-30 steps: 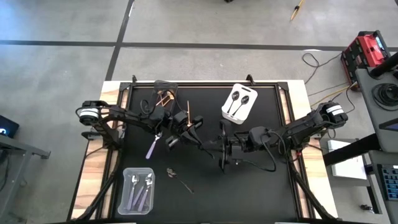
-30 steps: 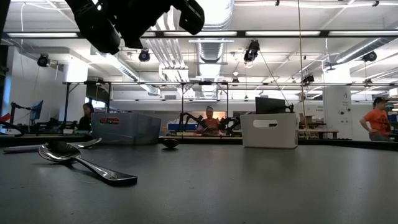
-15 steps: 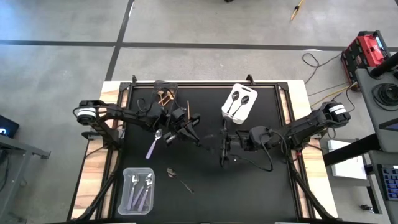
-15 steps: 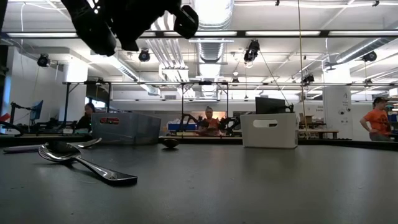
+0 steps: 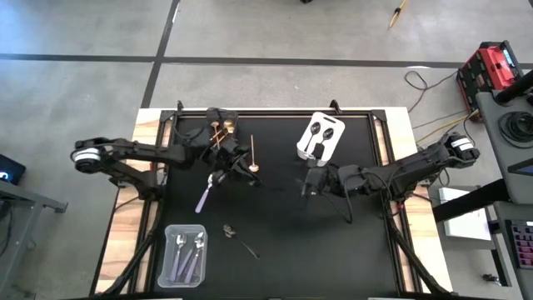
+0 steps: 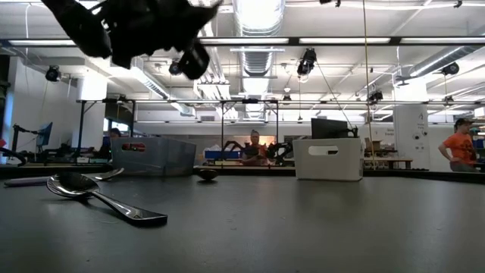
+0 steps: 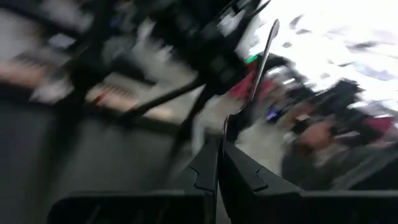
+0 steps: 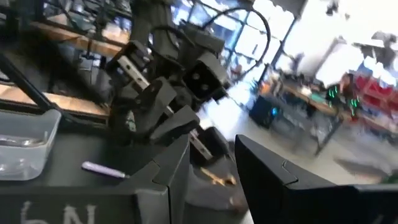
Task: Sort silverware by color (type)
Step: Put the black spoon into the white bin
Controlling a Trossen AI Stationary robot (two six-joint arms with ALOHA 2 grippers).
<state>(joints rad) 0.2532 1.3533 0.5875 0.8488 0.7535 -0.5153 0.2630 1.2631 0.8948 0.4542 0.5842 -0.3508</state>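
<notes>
My left gripper (image 5: 243,171) is over the mat's middle left, shut on a slim spoon (image 7: 255,68) that looks dark against the bright room. My right gripper (image 5: 308,185) stands open and holds nothing, to the right of the middle and below the white bin. Three spoons lie flat on the mat. A gold one (image 5: 252,154) lies just beyond the left gripper. A lilac-handled one (image 5: 205,194) lies to the left. A dark one (image 5: 238,238) lies toward the near edge and shows large in the low view (image 6: 98,199). My left gripper pinches the spoon between its two fingertips by its broader end (image 7: 227,124). The thin shaft stands out beyond the fingertips, slanting away from them. The spoon is lifted clear of the mat.
A dark bin (image 5: 218,118) with gold spoons stands at the far left. A white bin (image 5: 319,139) with two dark spoons stands at the far right. A clear bin (image 5: 185,254) with lilac-handled spoons sits at the near left. People (image 6: 460,148) are in the room beyond.
The two grippers stood close together over the mat's middle and have drawn apart. My left gripper has gone toward the table's left and far side, staying shut. My right gripper has pulled back toward the right and far side. The spoons on the mat have not moved.
</notes>
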